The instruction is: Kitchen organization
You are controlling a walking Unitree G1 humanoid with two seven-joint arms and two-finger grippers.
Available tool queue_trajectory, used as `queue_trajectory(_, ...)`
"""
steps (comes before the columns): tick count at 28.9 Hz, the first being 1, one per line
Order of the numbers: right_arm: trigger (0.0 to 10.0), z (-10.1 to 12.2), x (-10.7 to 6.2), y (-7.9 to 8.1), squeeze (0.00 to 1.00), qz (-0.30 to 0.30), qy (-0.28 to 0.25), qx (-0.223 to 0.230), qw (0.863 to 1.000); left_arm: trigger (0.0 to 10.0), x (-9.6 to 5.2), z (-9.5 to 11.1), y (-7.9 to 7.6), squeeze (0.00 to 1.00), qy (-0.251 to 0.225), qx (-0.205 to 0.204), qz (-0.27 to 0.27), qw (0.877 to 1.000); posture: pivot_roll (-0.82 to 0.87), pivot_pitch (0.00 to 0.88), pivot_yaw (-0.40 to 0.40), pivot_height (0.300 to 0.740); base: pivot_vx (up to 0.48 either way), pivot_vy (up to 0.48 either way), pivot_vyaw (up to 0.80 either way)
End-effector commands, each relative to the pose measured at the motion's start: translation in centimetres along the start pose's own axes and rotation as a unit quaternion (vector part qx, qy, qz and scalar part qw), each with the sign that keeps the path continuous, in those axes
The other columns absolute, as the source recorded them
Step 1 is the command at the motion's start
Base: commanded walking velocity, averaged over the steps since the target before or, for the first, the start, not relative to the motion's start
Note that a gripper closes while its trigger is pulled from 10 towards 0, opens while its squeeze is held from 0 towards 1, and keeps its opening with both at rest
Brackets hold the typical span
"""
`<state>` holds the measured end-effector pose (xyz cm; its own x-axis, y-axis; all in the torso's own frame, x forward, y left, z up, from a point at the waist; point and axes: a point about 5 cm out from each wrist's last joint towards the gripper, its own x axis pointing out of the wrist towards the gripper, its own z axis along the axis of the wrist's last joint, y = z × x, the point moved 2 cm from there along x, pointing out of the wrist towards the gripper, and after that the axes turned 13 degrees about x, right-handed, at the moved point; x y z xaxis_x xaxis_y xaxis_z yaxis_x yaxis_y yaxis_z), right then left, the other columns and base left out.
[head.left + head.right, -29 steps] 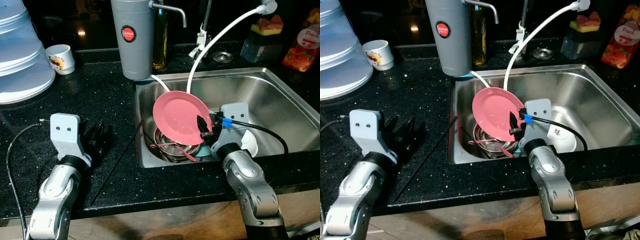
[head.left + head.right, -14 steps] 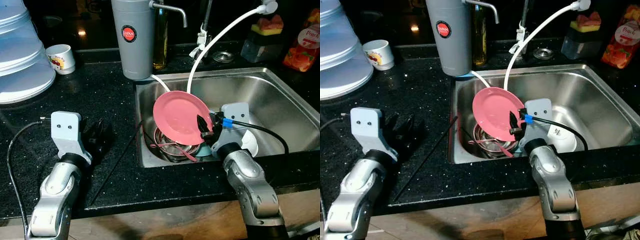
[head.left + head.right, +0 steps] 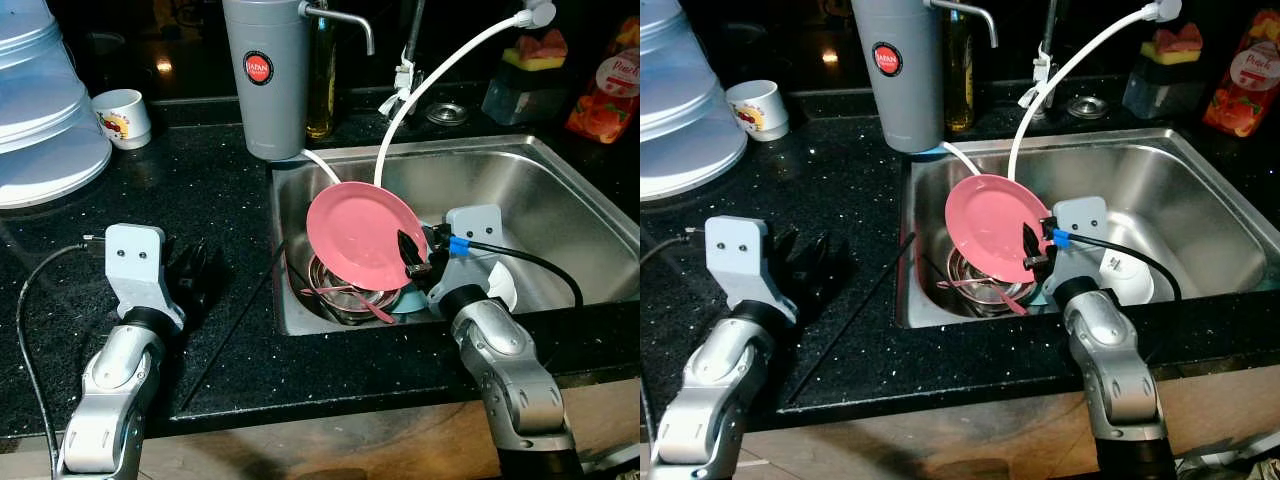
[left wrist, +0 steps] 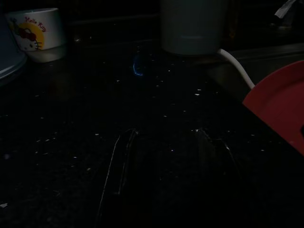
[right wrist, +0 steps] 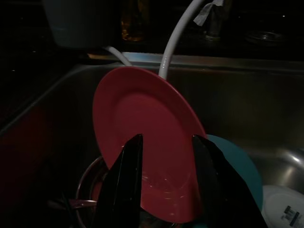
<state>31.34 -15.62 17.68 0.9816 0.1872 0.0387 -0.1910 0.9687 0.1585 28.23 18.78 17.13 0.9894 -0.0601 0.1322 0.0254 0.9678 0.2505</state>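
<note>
Sink is holding your pink plate, which the right gripper is open beside; the left gripper is hovering spread over the black bench.

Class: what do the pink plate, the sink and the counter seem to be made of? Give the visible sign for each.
Pink plate: probably plastic or melamine, with an even matte colour and soft sheen. Sink: stainless steel, brushed grey with streaky reflections. Counter: polished black stone or a stone-look composite, glossy with pale speckles.
</note>
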Motion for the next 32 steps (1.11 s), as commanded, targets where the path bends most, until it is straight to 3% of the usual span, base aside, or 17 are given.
queue_trajectory(1, 10.0, -0.7, -0.2, -0.9, 0.0, -0.016, 0.017, 0.007, 1.0, 10.0, 0.1, -0.4, -0.5, 0.0, 0.012, -0.003, -0.007, 1.0, -0.01, 0.047, 0.04, 0.74, 0.0, 0.0, 0.0)
queue_trajectory(20, 10.0, -0.7, -0.7, -0.9, 0.0, -0.02, 0.02, -0.004, 1.0, 10.0, 0.9, -1.1, -0.5, 0.0, 0.019, -0.017, -0.005, 1.0, -0.06, 0.03, 0.051, 0.74, 0.0, 0.0, 0.0)
queue_trajectory(32, 10.0, -0.7, -0.1, -1.0, 0.0, -0.022, 0.014, 0.0, 1.0, 10.0, 1.8, -0.3, -0.8, 0.0, 0.007, -0.01, -0.008, 1.0, -0.04, 0.02, 0.067, 0.74, 0.0, 0.0, 0.0)
